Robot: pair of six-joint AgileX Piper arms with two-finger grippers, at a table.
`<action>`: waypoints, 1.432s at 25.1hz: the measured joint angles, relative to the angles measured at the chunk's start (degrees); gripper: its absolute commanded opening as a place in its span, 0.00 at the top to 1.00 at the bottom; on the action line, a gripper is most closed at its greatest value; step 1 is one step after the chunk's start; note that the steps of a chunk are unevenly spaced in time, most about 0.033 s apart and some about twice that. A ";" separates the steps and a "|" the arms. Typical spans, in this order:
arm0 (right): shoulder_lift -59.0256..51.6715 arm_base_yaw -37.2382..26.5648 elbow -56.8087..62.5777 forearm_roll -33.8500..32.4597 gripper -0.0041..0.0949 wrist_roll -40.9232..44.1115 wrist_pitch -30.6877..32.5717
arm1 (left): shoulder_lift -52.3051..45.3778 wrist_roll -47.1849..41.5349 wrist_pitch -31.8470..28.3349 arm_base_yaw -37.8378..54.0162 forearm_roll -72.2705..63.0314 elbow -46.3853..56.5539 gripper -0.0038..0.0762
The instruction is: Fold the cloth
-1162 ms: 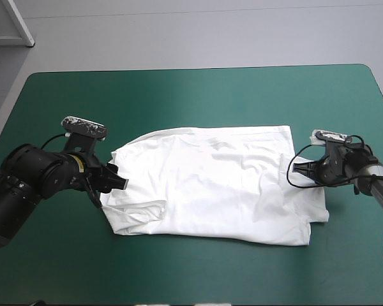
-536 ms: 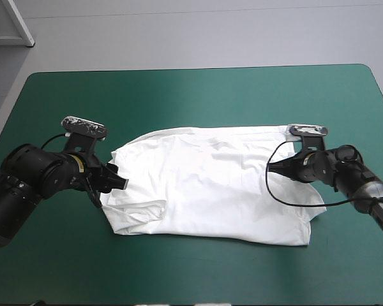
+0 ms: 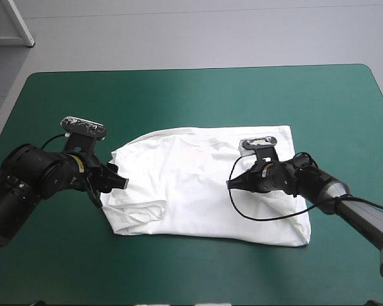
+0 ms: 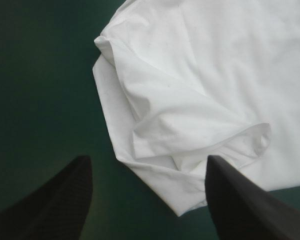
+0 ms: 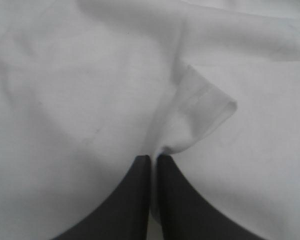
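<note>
White short-sleeved T-shirt (image 3: 191,197), frame centre, on teal-green table cover (image 3: 179,95): mostly flat. Right gripper (image 3: 232,183) clenched on fabric pinch, centre-right; first fold apparently under way. Left gripper (image 3: 117,181) released, centre-left. Further folds not yet done.

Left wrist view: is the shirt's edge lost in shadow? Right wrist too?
Left wrist view: no, the T-shirt shows bright against the dark teal-green cover, edge plain. Right wrist view: white fills it; only soft shadows mark the fold pinched by the right gripper.
</note>
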 measured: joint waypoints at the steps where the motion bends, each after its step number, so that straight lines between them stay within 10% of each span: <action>1: 0.21 0.00 0.00 0.00 0.45 -0.02 -0.26 | 0.00 0.00 0.00 0.00 0.00 0.00 0.36; 6: 0.64 0.00 -2.14 -1.13 0.10 -0.16 0.11 | 0.00 -0.06 0.19 0.00 -0.12 0.00 0.36; 19: -22.81 0.00 -4.87 -6.84 0.23 6.03 42.08 | -4.75 -1.29 4.27 0.00 -2.64 6.17 0.36; 36: -29.62 0.00 -3.34 -11.96 0.23 8.21 43.78 | 6.40 -5.68 -14.77 0.00 -6.00 25.42 0.36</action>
